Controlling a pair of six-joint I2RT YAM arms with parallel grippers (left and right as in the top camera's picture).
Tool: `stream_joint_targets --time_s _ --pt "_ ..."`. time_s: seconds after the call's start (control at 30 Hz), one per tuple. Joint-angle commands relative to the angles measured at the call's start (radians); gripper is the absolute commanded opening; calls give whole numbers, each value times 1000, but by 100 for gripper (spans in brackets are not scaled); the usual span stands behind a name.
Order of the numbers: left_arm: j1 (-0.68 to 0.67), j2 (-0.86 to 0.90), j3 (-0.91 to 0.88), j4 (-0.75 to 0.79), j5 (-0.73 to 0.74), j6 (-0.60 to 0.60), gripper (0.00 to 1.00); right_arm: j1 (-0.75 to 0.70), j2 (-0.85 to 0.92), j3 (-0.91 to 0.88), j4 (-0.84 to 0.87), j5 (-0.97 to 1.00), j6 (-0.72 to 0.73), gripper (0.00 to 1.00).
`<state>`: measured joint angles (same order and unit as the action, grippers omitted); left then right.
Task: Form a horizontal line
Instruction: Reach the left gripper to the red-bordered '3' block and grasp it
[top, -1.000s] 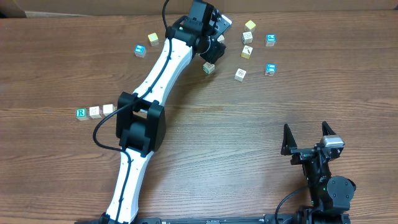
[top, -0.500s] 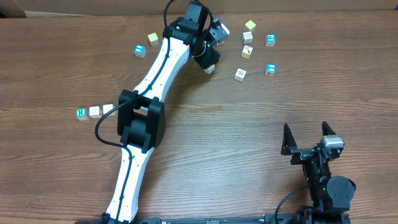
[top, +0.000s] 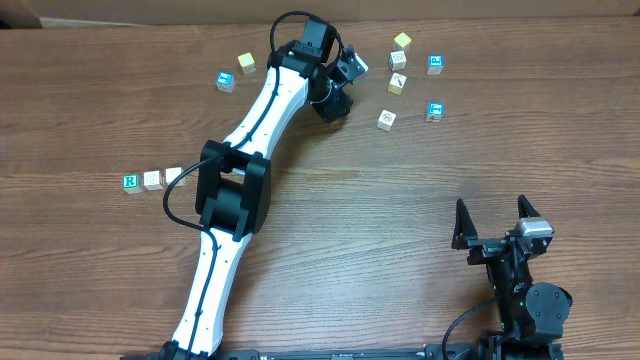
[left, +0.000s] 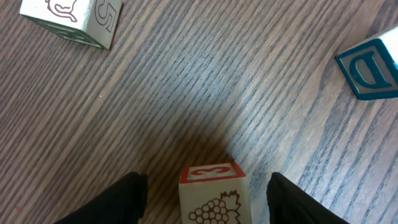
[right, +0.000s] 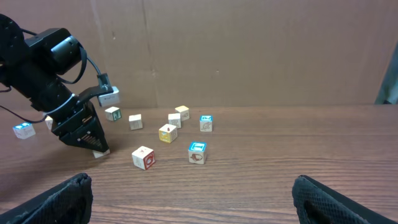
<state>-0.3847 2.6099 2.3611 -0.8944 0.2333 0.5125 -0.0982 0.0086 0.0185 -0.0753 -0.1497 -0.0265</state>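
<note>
- Overhead view: the horizontal line (top: 152, 179) is lying near the left edge of the table (top: 400, 200), and only three cubes are showing in it: a green R cube (top: 130, 181) at the left end and two pale cubes (top: 173, 176) touching in a row to its right.
- The row is tilting slightly, its right end sitting a little farther from the robot and just beside the black elbow of the left arm (top: 232, 190).
- The left arm is reaching far across the table, so the left pincer (top: 335, 103) is hanging well apart from the line, to the right of it and beyond it, among the loose cubes.
- In the left wrist view, the left pincer (left: 207, 179) is standing open, straddling a grape cube (left: 213, 196) with a red-bordered top; a gap is showing on each side between the cube and the fingers (left: 112, 202).
- A cube marked 5 (left: 68, 15) is lying ahead at the upper left of that view, and a blue D cube (left: 370, 68) at the right.
- The right pincer (top: 490, 202) is resting open near the robot's side of the table, gripping nothing, well apart from the line and from every cube.
- In the right wrist view, the scattered cubes (right: 168, 133) are lying far ahead, to the right of the left arm.
</note>
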Motion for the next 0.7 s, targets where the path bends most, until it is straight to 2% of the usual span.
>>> stream_joint_targets --time_s 0.0,0.23,0.67 --pt "-2 19 23 5 22 3 57 -2 -6 -10 3 0 -5 100" --pt "-2 19 13 8 21 2 53 -2 -6 -10 3 0 -5 100" --pt "-2 19 -14 17 21 -5 52 -2 -6 -10 4 0 -5 100"
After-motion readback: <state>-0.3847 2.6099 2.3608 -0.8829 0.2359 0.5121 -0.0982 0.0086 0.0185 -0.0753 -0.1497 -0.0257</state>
